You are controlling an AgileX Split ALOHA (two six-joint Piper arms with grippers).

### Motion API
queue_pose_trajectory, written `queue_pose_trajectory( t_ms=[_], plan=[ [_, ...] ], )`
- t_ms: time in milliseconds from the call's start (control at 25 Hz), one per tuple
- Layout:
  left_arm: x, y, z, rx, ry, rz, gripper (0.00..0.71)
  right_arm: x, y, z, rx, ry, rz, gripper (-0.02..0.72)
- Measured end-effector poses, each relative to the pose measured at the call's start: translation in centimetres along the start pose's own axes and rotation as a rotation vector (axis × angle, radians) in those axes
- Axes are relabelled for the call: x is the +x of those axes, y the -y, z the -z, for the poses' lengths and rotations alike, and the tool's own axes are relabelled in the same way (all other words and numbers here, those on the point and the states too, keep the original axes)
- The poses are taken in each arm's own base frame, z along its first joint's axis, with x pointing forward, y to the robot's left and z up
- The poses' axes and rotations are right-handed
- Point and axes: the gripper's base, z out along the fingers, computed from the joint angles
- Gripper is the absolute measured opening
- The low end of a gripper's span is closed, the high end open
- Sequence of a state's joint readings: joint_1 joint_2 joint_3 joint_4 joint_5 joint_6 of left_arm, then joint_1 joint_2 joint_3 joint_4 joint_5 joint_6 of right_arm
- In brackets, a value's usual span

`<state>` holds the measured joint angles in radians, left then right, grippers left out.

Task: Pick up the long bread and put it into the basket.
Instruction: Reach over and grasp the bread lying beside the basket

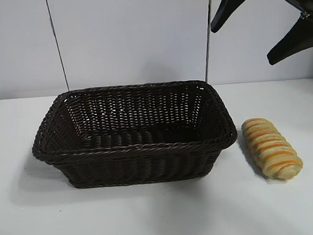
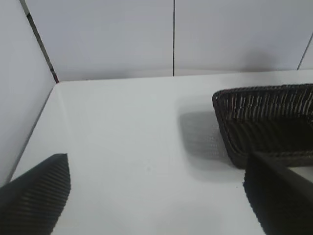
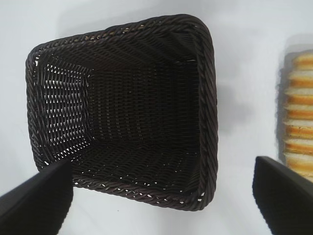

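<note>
The bread [image 1: 272, 148] lies nearest, flat on the white table [image 1: 153, 220] just beside the basket's [image 1: 134, 149] right-hand end, not touching it, its ridges running crosswise. The basket is empty. The right gripper [image 1: 257, 21] hangs high above the basket, jaws spread wide with nothing between them. The left gripper [image 2: 156, 196] sits low off the basket's other end, also spread and holding nothing. I'd say the pick-up hasn't begun. Next, the right gripper must drop over the loaf, straddle its narrow width, close, then lift it across the rim.
</note>
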<state>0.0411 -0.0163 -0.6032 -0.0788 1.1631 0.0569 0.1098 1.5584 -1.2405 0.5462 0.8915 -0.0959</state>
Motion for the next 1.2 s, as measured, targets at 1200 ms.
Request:
queue_pose_trajectory(
  t_ms=[1200],
  plan=[
    [1.8,-0.2,-2.7,-0.008,-0.082,0.003,0.685,0.1,1.1,0.0,0.118,-0.018,0.115,0.694]
  ],
)
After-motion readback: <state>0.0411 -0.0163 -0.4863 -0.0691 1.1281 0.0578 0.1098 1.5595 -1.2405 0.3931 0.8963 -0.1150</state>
